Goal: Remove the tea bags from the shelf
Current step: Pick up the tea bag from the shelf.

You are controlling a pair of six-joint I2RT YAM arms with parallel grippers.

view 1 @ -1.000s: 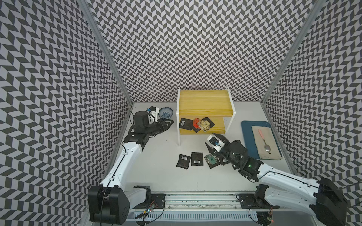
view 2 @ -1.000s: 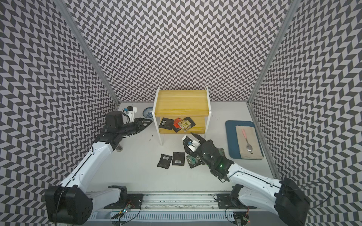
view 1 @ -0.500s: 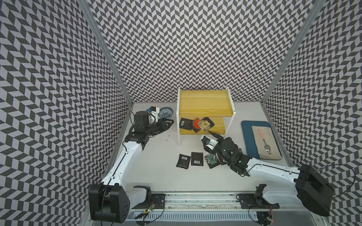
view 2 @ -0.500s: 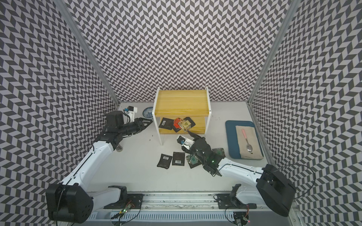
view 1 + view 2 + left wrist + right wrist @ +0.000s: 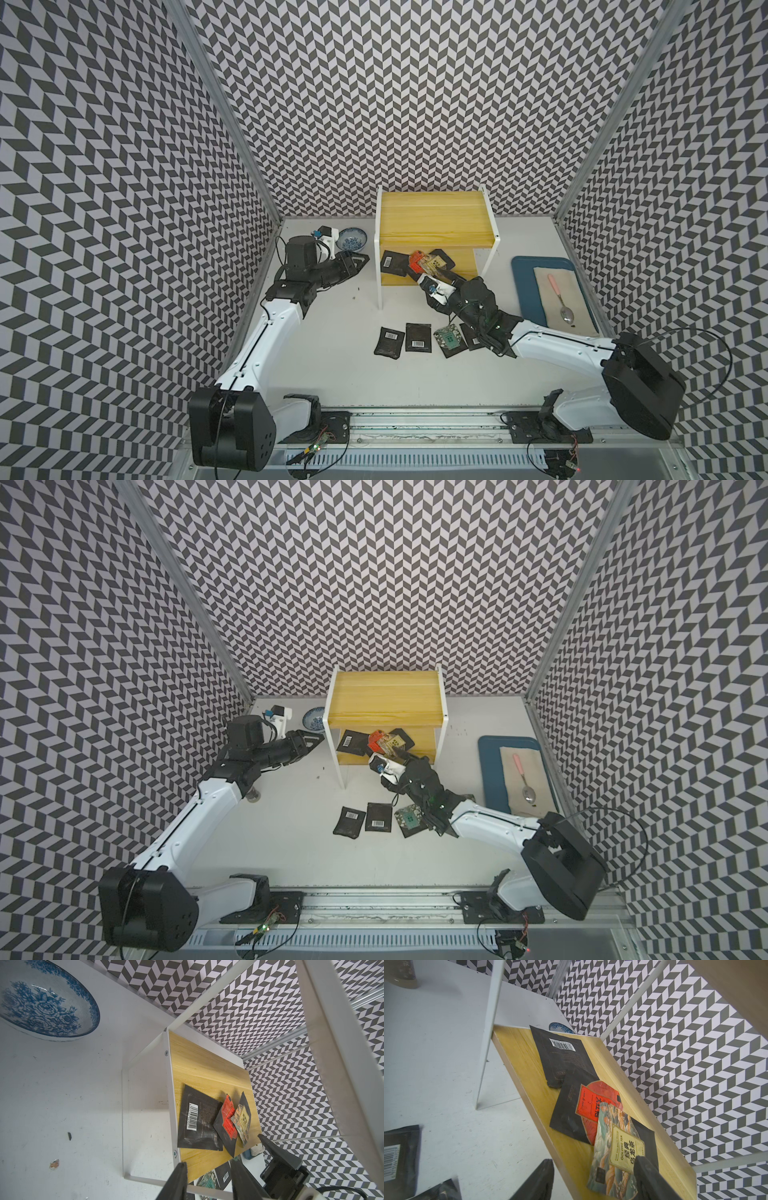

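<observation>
While your right gripper [image 5: 593, 1159] reaches under the top board of the shelf [image 5: 432, 216], its jaws stand well apart and hold nothing. One finger sits over the tan oolong sachet [image 5: 616, 1147], and its partner hangs just off the front edge of the lower board [image 5: 525, 1076].

Four tea bags [image 5: 415, 262] lie on that board in an overlapping fan. The oolong sachet is on top, with an orange-faced sachet [image 5: 589, 1105] and a plain black sachet [image 5: 646, 1138] beneath it. A barcode sachet [image 5: 562, 1057] is tucked under the orange one's corner. Four more sachets [image 5: 419, 350] lie on the table [image 5: 332, 324] in front of the shelf, in both top views. Your left gripper [image 5: 362, 259] waits beside the shelf's white side frame, jaws partly apart and empty.

Expect these packets to be nearly weightless, thin and pliant. Their glossy wrappers will likely slide on the smooth wood and on each other. Pinch the oolong sachet by its near edge, where it comes close to the board's lip, rather than pressing on its face. A flat press would probably just skate it backward. Since it rests on its neighbours, lift before you pull, or you may drag them along. A light squeeze should do, as the contents may crumple but should hardly break.
</observation>
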